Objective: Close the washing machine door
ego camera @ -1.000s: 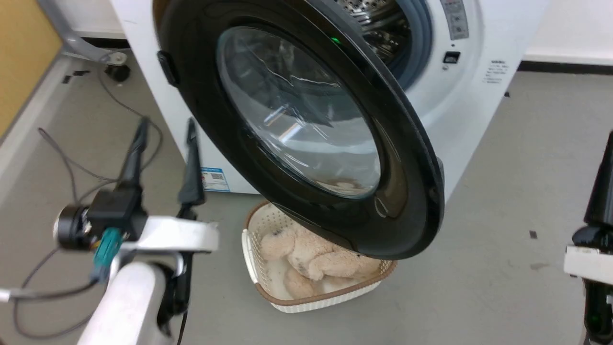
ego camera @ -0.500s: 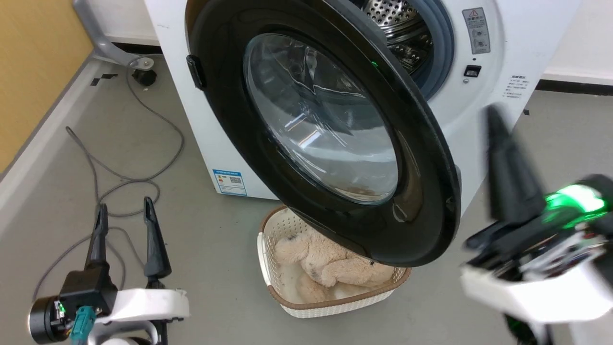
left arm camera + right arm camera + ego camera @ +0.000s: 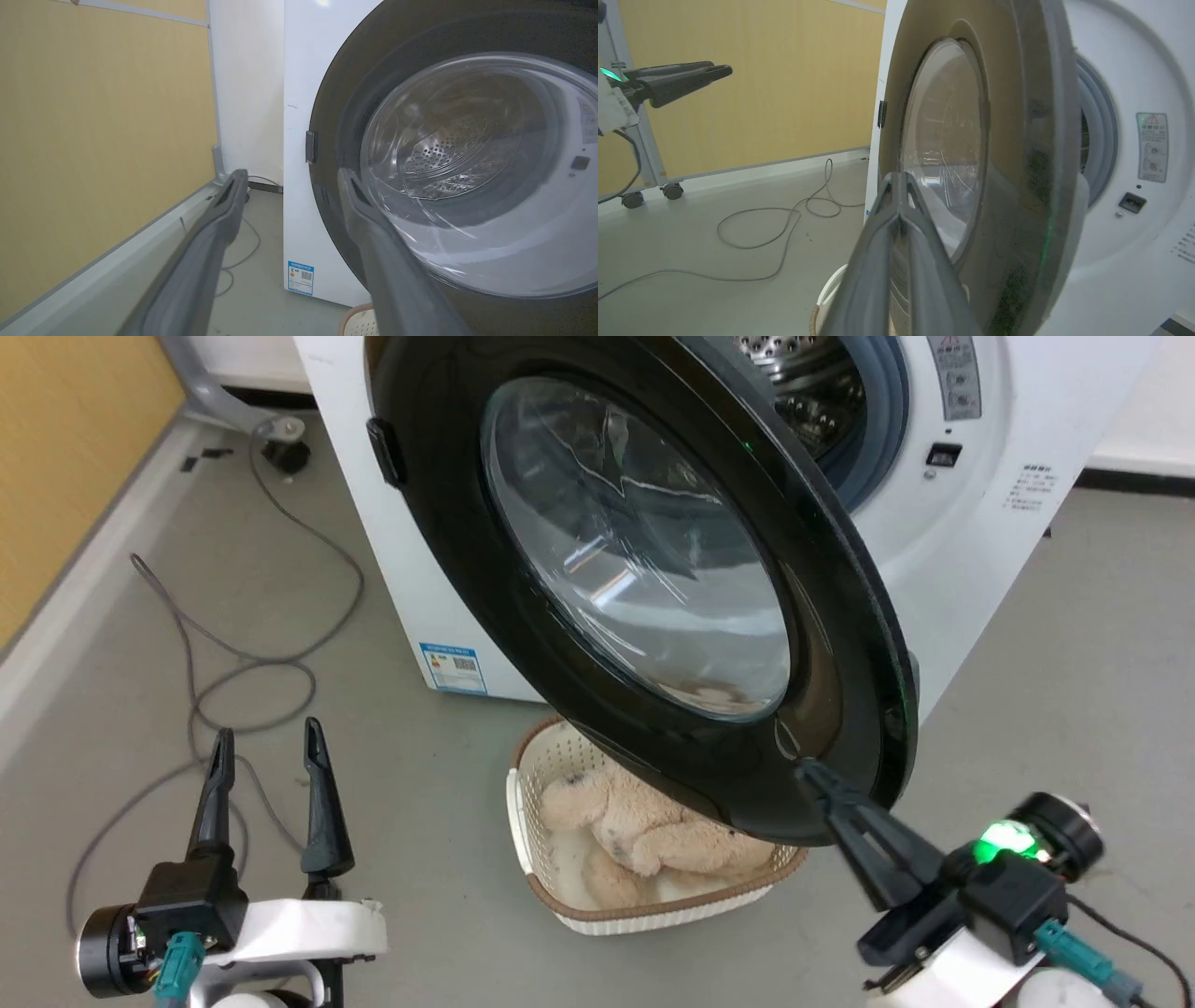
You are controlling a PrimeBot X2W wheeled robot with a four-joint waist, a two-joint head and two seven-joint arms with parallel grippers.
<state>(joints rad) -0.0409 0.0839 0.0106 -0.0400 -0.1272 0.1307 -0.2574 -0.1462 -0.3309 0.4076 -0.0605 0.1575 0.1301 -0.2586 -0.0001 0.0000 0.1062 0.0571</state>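
Head view: swinging right tool (image 3: 810,773) down and in since 0.5 s ago, fingers pinched together on nothing, tip now at lower rim of door (image 3: 635,551). Leaving door wide open off washing machine (image 3: 990,579). Keeping left tool (image 3: 266,739) low, spread, empty. Probably lining up to push it shut.

No wording is showing clearly enough to read. The washing machine (image 3: 971,579) is carrying a small blue label (image 3: 453,668) with a QR code low on its front. Higher up it is carrying a grey warning sticker (image 3: 954,373) with a red triangle and tiny printed lines (image 3: 1027,485).
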